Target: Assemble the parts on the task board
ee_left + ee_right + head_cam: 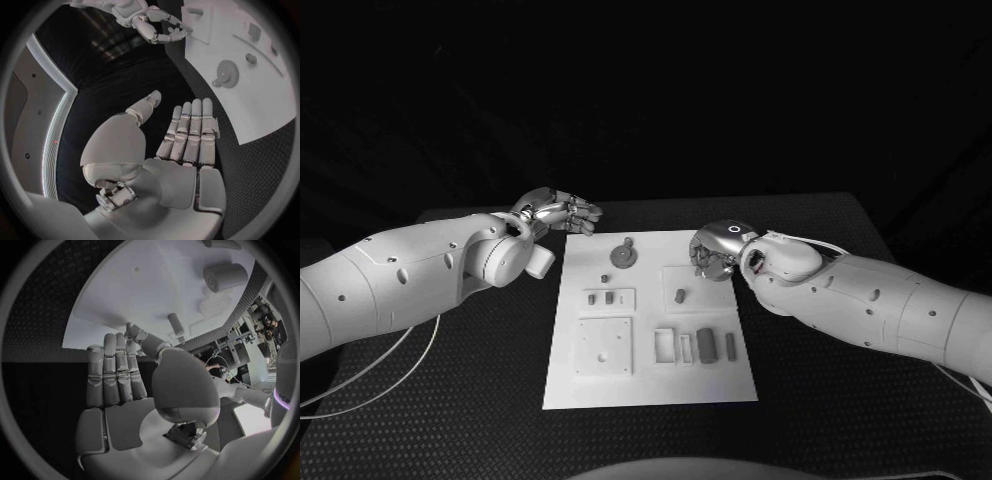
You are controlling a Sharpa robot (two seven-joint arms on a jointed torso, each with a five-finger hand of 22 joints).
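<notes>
Nearest you, the task board (651,385) reaches from its near edge up between both hands. Your left hand (557,214) hovers off the board's far left corner, fingers (190,130) straight, together and empty; the round geared part (626,255) lies just beyond their tips. Your right hand (720,250) hangs over the board's right edge, fingers (115,372) extended, holding nothing, with a small upright peg (679,295) just past them.

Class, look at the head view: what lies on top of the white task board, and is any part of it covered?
On the task board: a gear, small parts and raised plates. The right robot hand covers its far right edge; what lies beneath cannot be seen.
</notes>
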